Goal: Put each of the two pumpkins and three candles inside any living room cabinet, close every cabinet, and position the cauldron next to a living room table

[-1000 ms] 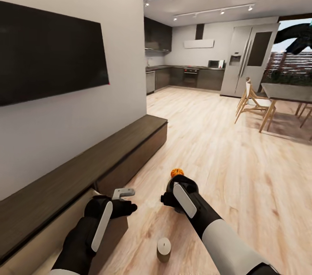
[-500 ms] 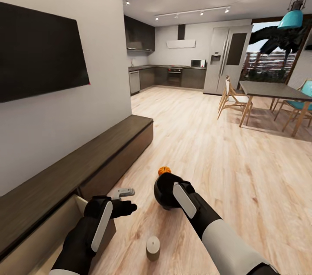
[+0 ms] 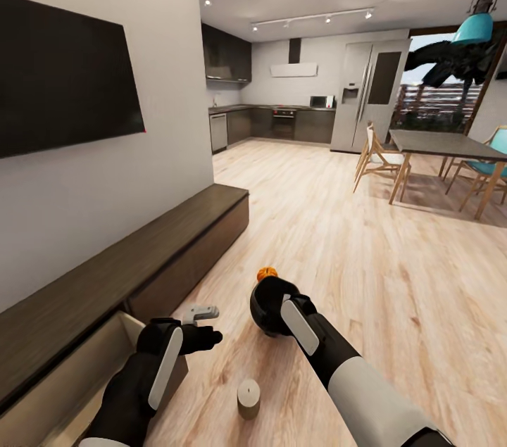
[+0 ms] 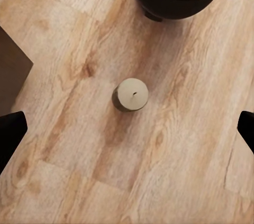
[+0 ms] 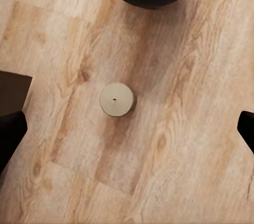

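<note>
A pale candle (image 3: 248,398) stands upright on the wood floor between my two arms; it is also in the left wrist view (image 4: 130,94) and the right wrist view (image 5: 117,99). Beyond it sits the black cauldron (image 3: 266,303), partly behind my right forearm, with a small orange pumpkin (image 3: 267,273) just past it. The dark-brown cabinet (image 3: 162,250) runs along the left wall, and one drawer (image 3: 98,355) is pulled out, showing pale wood. My left gripper (image 3: 201,312) hovers by that drawer. Both the left gripper (image 4: 128,129) and the right gripper (image 5: 128,131) are open and empty above the floor.
A black TV (image 3: 63,81) hangs above the cabinet. At the back right stand a dining table (image 3: 443,146) and wooden chairs (image 3: 377,158). The kitchen counters (image 3: 282,124) and fridge (image 3: 366,95) line the far wall. Wood floor stretches ahead and to the right.
The head view has swung to the right, so everything sits further left in the picture and more of the open drawer shows. Arms, candle, cauldron and pumpkin keep their places.
</note>
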You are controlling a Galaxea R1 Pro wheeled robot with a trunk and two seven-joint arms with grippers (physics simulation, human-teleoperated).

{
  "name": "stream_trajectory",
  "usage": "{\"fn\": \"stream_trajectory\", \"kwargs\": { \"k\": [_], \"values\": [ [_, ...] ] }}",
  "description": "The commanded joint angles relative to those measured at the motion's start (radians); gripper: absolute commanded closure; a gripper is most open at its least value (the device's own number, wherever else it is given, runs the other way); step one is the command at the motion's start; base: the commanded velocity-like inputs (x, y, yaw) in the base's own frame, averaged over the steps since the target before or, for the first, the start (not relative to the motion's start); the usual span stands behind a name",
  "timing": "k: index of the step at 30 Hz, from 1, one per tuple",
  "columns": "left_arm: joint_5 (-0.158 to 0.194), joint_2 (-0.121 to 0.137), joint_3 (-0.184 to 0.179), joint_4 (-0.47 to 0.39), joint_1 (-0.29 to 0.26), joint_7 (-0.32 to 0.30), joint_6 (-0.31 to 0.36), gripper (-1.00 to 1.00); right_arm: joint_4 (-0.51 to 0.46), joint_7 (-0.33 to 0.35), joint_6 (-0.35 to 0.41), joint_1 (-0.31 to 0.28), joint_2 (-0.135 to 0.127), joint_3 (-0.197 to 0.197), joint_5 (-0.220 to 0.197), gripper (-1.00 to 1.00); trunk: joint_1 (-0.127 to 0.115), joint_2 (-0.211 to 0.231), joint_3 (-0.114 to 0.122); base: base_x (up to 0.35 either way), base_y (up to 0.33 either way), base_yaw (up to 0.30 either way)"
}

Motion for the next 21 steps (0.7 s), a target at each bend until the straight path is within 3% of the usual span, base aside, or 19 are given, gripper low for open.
{"fn": "stream_trajectory", "kwargs": {
  "k": [1,7,21],
  "values": [
    [0.009,0.000,0.000,-0.001,0.000,0.007,0.004,-1.00,-0.001,-0.010,0.001,-0.001,0.000,0.001,-0.010,-1.00,0.004,-0.008,-0.004,0.000,0.000,0.000],
    [0.007,0.000,0.000,0.004,0.000,0.009,0.001,-1.00,-0.001,-0.012,0.009,-0.002,0.000,-0.011,-0.018,-1.00,0.027,-0.050,-0.023,0.000,0.000,-0.055],
    [0.007,-0.002,0.000,0.005,-0.001,0.009,0.001,-1.00,0.001,-0.013,0.011,-0.002,0.000,-0.010,-0.020,-1.00,0.073,-0.134,-0.061,0.000,0.000,-0.285]
  ]
}}
